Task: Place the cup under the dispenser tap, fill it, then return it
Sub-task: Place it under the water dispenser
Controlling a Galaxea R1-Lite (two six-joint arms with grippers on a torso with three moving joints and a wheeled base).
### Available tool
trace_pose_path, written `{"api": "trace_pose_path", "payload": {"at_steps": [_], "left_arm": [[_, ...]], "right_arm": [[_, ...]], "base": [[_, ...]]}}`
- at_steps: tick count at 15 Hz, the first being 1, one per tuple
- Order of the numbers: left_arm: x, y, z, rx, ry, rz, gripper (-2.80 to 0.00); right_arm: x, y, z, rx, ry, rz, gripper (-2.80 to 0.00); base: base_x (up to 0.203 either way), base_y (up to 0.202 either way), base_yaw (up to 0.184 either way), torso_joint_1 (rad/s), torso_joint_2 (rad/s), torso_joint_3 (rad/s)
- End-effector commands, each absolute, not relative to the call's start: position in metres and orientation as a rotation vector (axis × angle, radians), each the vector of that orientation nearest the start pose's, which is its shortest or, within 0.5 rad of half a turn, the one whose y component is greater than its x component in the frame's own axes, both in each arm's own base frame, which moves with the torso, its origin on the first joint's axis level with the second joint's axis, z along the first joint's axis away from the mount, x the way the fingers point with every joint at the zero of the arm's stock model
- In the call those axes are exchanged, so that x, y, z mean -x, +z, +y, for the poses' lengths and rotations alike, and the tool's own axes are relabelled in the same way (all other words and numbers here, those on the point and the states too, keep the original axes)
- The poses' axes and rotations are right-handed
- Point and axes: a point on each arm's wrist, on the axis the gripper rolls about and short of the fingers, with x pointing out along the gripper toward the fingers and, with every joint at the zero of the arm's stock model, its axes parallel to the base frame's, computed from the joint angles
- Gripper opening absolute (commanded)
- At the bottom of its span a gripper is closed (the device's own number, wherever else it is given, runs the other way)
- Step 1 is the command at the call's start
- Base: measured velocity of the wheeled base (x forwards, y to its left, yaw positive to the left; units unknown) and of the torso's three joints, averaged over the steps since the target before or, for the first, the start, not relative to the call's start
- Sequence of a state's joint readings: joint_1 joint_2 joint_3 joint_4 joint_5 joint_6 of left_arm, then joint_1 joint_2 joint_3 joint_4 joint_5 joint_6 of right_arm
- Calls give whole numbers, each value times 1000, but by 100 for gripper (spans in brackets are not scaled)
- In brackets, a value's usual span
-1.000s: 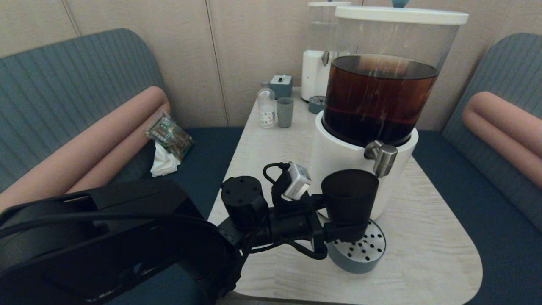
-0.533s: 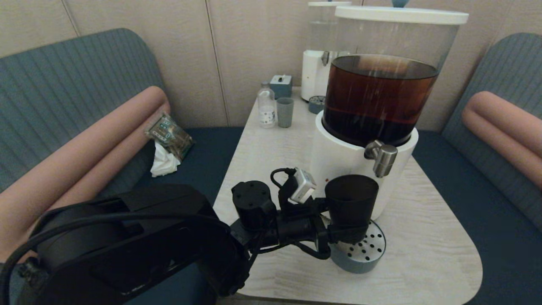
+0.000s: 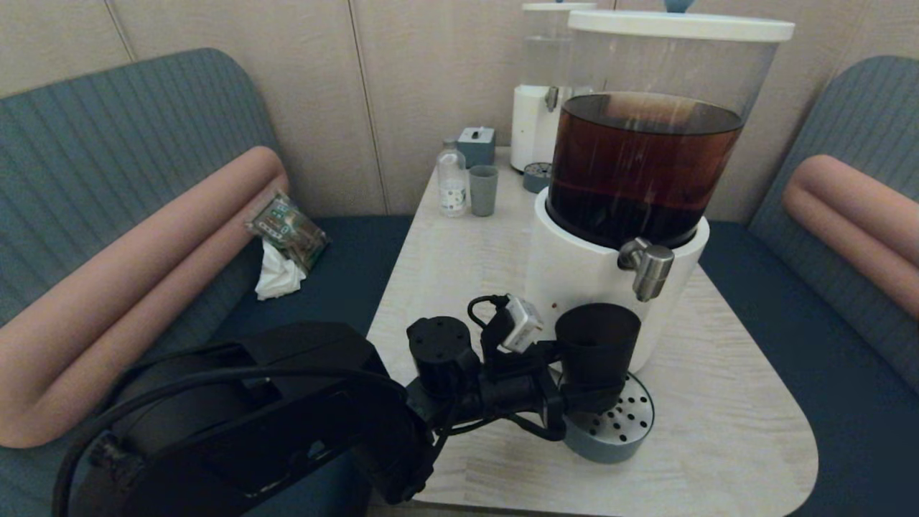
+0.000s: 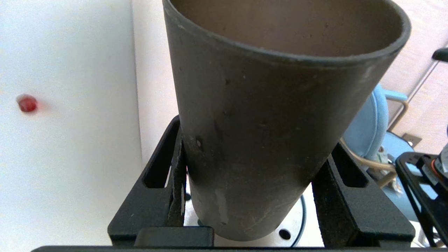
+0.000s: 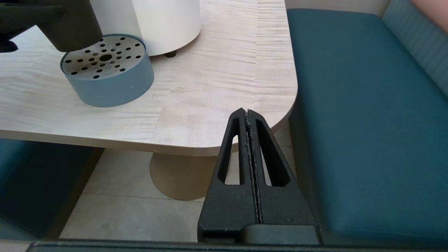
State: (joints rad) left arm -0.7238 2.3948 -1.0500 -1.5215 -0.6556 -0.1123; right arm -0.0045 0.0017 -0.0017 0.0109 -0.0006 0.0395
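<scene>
Left claw grips 1 cup, 2 dispensers behind

The dark brown-black matte tapered tumbler hides its own foot behind the left gripper, which also covers part of the round blue-grey perforated drip tray. In the left wrist view the tumbler's rim is cut by the frame's edge. The smaller colourless-tank dispenser stands half-hidden behind the big white-based dispenser of dark brown liquid, its lid cropped.
</scene>
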Motion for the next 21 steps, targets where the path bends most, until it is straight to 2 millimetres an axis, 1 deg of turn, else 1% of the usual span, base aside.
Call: {"api": "trace_pose_path", "payload": {"at_steps": [1,3,7,10,16,18,21], "left_arm": [[-314,64,-296,100,-1389,-119,-280],[-316,60,-298,86,-1388,-122,-280],[-320,61,-303,85,-1392,-134,-280],[-323,55,-307,86,-1394,-127,-280],[-329,49,-315,84,-1401,-133,-280],[-330,46,-319,83,-1406,-130,-280],[-330,45,-319,82,-1406,-128,-280]], "right_arm": [[23,75,0,-40,-5,11,-280],[23,75,0,-40,-5,12,-280],[23,75,0,-40,-6,12,-280],[23,75,0,-40,-6,12,-280],[23,75,0,-40,-6,11,-280],[23,75,0,-40,-6,11,-280],[23,75,0,-40,-6,12,-280]], "base": [[0,0,0,0,0,0],[0,0,0,0,0,0],[0,0,0,0,0,0],[0,0,0,0,0,0],[0,0,0,0,0,0],[0,0,0,0,0,0],[0,0,0,0,0,0]]}}
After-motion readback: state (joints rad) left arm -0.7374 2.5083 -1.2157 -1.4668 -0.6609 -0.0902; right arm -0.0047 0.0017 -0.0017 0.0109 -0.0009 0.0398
